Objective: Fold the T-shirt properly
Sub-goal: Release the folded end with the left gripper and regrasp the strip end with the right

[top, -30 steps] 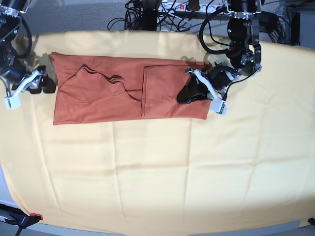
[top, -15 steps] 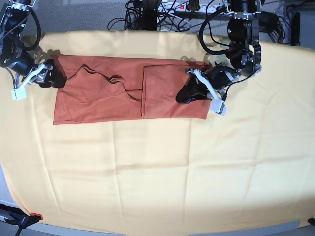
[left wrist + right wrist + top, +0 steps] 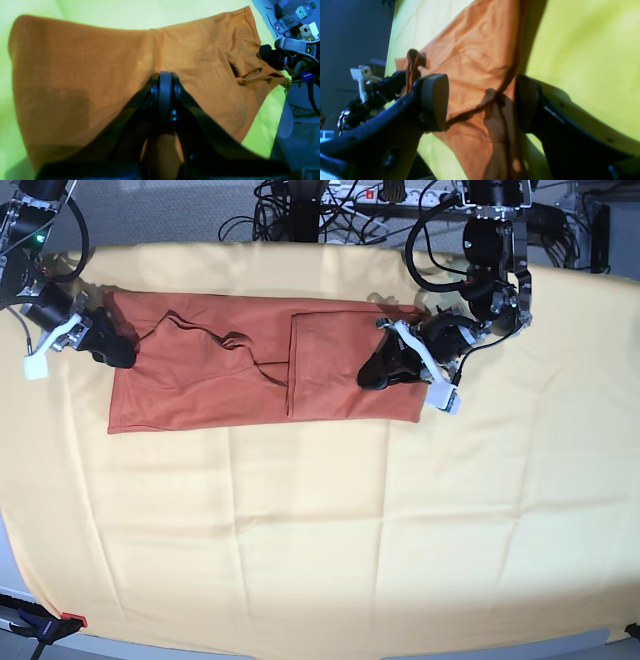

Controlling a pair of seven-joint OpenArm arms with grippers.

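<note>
Since the earlier frames the right gripper (image 3: 112, 348) has moved from off the cloth's far-left edge onto the end of the T-shirt (image 3: 230, 370), while the left gripper (image 3: 375, 375) has stayed put on the folded half.

From above, both grippers' fingertips are too small and dark to read. The right wrist view settles one: its fingers (image 3: 433, 100) stand wide apart, straddling a raised ridge of the T-shirt (image 3: 475, 62) without clamping it. The left wrist view shows the left gripper (image 3: 165, 85) with its jaws pressed together, tips down on the T-shirt (image 3: 87, 75); whether any fabric is pinched between them cannot be told.

The T-shirt lies as a long strip near the far edge of the yellow cloth (image 3: 320, 530), one end already folded over the middle. The small white neck tag cannot be made out in any view. Beyond the cloth's far edge, a tangle of cables (image 3: 300, 210) is cut off by the frame.
</note>
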